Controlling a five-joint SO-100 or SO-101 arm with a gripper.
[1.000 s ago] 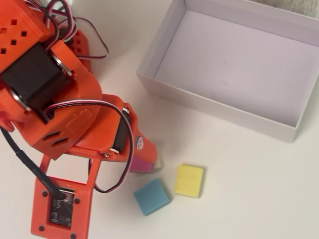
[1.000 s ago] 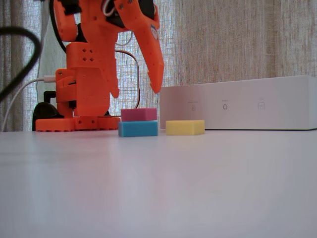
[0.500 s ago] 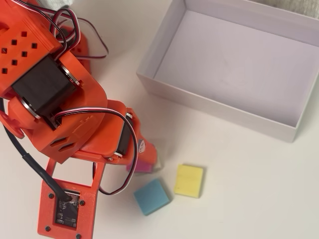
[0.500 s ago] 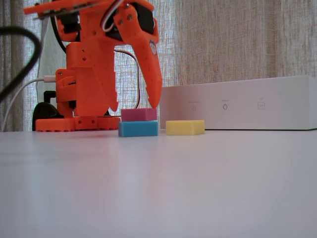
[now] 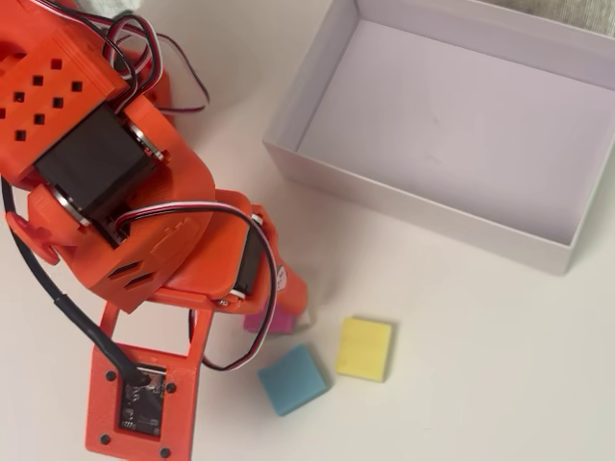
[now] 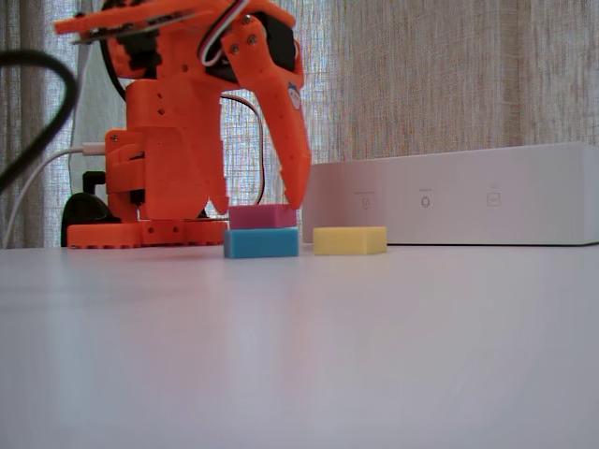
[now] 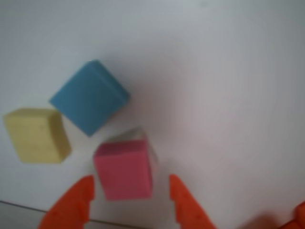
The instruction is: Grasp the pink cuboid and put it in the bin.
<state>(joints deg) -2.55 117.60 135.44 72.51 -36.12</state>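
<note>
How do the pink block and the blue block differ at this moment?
The pink block sits between the open gripper's fingers; the blue block lies clear of them. In the overhead view the arm covers most of the pink block, while the blue block shows whole. Both are small flat blocks of similar size, but only the blue one lies directly on the table.

From my overhead view, the bin [image 5: 437, 206] sits at one o'clock. The pink cuboid [image 5: 282, 322] lies near centre, half under the arm [image 5: 163, 221]. Two blocks lie just beside it: one [image 5: 292, 379] at six o'clock, another [image 5: 364, 348] at four.
</note>
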